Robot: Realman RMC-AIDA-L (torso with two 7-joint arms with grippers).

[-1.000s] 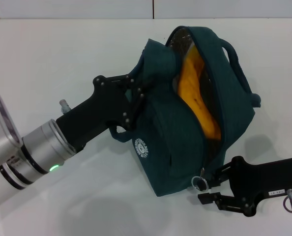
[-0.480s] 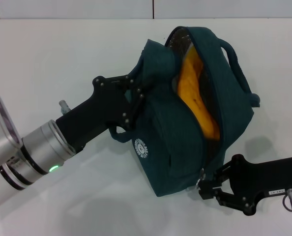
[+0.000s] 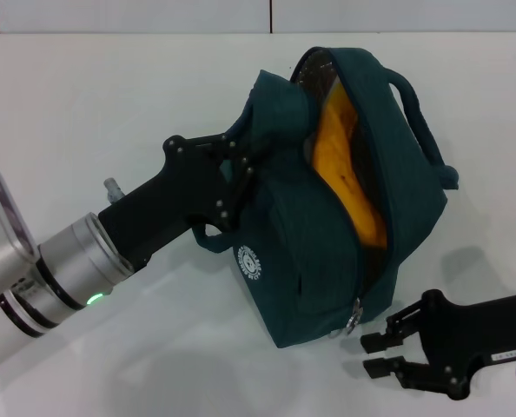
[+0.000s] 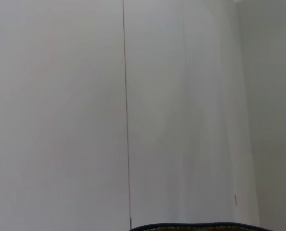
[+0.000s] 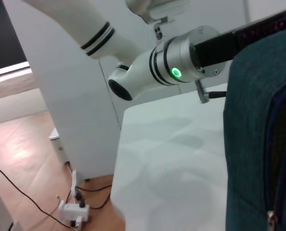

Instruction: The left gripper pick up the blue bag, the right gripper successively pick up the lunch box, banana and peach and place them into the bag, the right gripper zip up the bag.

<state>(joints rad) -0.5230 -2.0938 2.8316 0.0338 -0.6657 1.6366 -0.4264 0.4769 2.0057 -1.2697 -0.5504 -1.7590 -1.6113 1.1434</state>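
On the white table [image 3: 84, 95], centre of the head view: the blue bag [image 3: 345, 217] is shown held up, its mouth unzipped and gaping.
Bag contents: a yellow-orange item [image 3: 349, 174] is seen inside the opening; what it is cannot be told.
Zipper pull [image 3: 354, 318]: it hangs at the near lower end of the opening, just beyond the right fingertips and apart from them.
Left gripper [image 3: 256, 156]: its fingers are closed on the bag's side fabric, which is bunched between them.
Right gripper [image 3: 378, 354]: its fingers are parted with a gap between them and nothing held; the bag's lower corner lies just ahead of the tips.
Right wrist view: the bag's dark side [image 5: 258, 134] is shown close by, with the left arm [image 5: 176, 57] beyond it.
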